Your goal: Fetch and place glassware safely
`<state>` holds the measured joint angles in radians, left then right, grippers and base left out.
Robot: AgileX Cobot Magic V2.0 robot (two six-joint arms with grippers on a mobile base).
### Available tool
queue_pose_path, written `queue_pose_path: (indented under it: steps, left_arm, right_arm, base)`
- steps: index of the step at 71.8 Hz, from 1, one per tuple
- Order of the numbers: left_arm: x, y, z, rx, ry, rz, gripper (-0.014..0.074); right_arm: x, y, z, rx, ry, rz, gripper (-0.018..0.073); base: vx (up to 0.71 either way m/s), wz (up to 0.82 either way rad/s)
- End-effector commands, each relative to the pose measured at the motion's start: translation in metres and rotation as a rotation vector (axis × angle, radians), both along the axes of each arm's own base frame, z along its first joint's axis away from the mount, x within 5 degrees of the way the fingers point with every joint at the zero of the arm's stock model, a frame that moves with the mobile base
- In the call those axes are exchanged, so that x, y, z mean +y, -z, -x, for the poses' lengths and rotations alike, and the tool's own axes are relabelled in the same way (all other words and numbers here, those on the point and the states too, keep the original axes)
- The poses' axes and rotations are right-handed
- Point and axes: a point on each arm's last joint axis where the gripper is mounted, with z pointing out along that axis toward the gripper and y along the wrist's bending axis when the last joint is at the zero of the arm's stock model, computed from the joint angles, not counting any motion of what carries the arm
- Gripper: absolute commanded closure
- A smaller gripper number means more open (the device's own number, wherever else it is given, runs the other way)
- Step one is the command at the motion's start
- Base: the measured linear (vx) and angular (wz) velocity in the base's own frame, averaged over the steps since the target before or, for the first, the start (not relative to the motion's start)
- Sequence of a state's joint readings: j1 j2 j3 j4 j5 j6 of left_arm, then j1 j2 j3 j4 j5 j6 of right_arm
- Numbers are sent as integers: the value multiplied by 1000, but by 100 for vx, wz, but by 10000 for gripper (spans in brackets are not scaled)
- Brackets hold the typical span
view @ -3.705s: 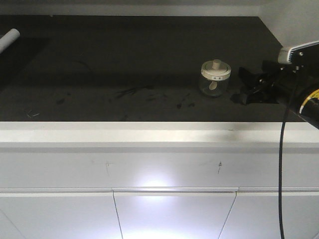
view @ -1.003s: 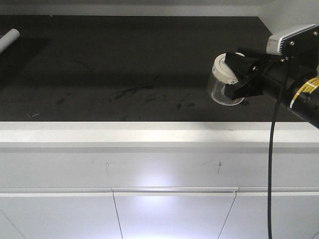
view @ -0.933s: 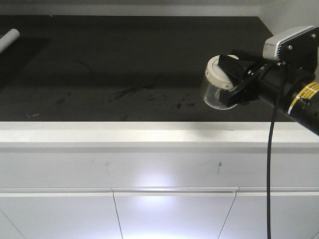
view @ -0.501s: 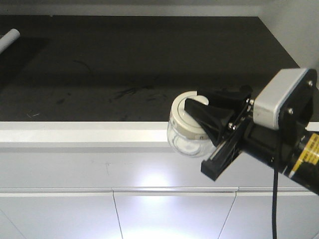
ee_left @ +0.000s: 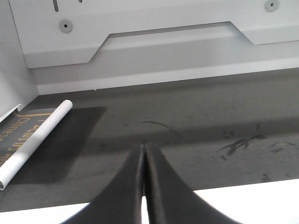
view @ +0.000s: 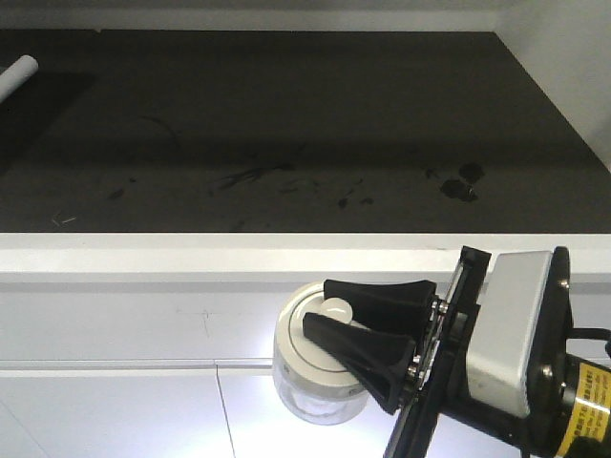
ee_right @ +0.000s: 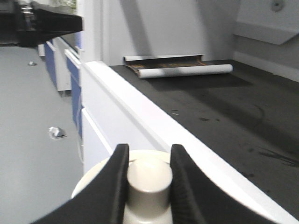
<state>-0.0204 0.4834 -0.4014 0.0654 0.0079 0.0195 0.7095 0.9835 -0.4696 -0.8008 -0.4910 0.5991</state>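
**Exterior front-facing view: jar held by its knob, lower middle of the frame**

The only writing near the jar [view: 317, 377] is dark print on a yellow label [view: 593, 405] on the right arm, at the lower right edge. It is too small to read. The jar is squat clear glass under a round cream-white lid [view: 304, 334] with a central knob [view: 336, 312]. It hangs off the counter [view: 286, 124], in front of the white cabinet front. The right gripper [view: 317, 305] is clenched on the knob. In the right wrist view one black finger presses each side of it.

In the left wrist view the left gripper [ee_left: 144, 156] has its fingers pressed together with nothing between them, above the dark countertop. At the left of that frame a white tube [ee_left: 35, 140] lies on a dark sheet [ee_left: 70, 135]. Gold lettering at the sheet's edge seems to begin "CHINE", and the rest is cut off.
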Motion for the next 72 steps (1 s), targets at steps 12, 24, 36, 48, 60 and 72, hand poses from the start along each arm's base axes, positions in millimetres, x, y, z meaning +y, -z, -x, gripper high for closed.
queue_pose_path:
  steps: [12, 24, 36, 48, 60, 72]
  left_arm:
    - [-1, -16, 1, -97, 11, 16, 603]
    - [-1, -16, 1, -97, 11, 16, 603]
    - [-1, -16, 1, -97, 11, 16, 603]
    - [-1, -16, 1, -97, 11, 16, 603]
    - [-1, -16, 1, -97, 11, 16, 603]
    - [-1, -16, 1, -97, 11, 16, 603]
  right_arm:
    - [3, -20, 6, -51, -53, -101, 563]
    - [3, -19, 6, -51, -52, -100, 563]
    - [3, -19, 6, -51, -52, -100, 563]
    - [3, -19, 6, -51, -52, -100, 563]
    - [3, -19, 6, -51, -52, -100, 563]
    - [3, -19, 6, -51, -52, -100, 563]
  base:
    - [0, 0]
    - [0, 0]
    - [0, 0]
    - [0, 0]
    - [0, 0]
    - [0, 0]
